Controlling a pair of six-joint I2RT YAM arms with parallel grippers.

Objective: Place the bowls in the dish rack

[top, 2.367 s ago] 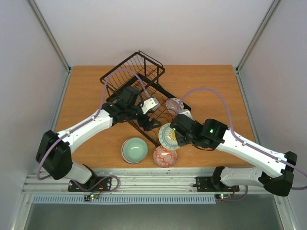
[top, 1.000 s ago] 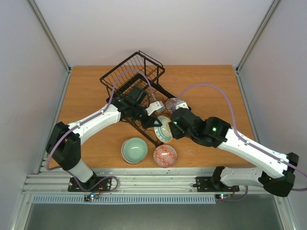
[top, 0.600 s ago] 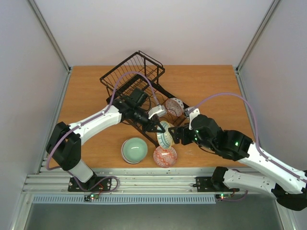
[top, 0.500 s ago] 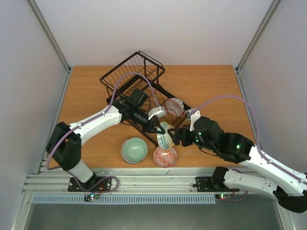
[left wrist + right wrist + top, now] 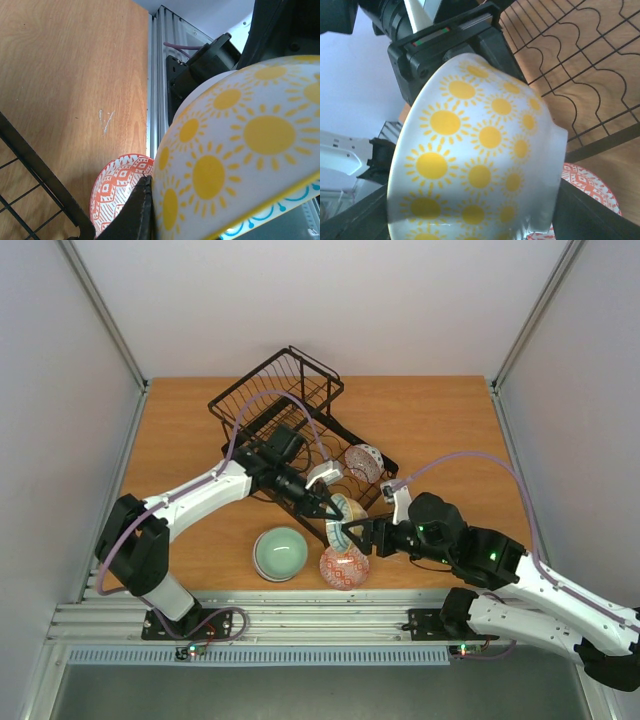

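The left arm (image 5: 190,502) and right arm (image 5: 560,588) have white shells, black joints and looping mauve cables (image 5: 470,453).

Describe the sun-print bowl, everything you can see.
The sun-print bowl looks like glazed ceramic: white outside with yellow suns, a short foot ring, a yellow rim band and a turquoise pattern inside. It is tilted on edge, held off the table next to the red patterned bowl, at the dish rack's near corner. A finger of the left gripper presses its rim. The right gripper's fingers flank it, grip unclear.
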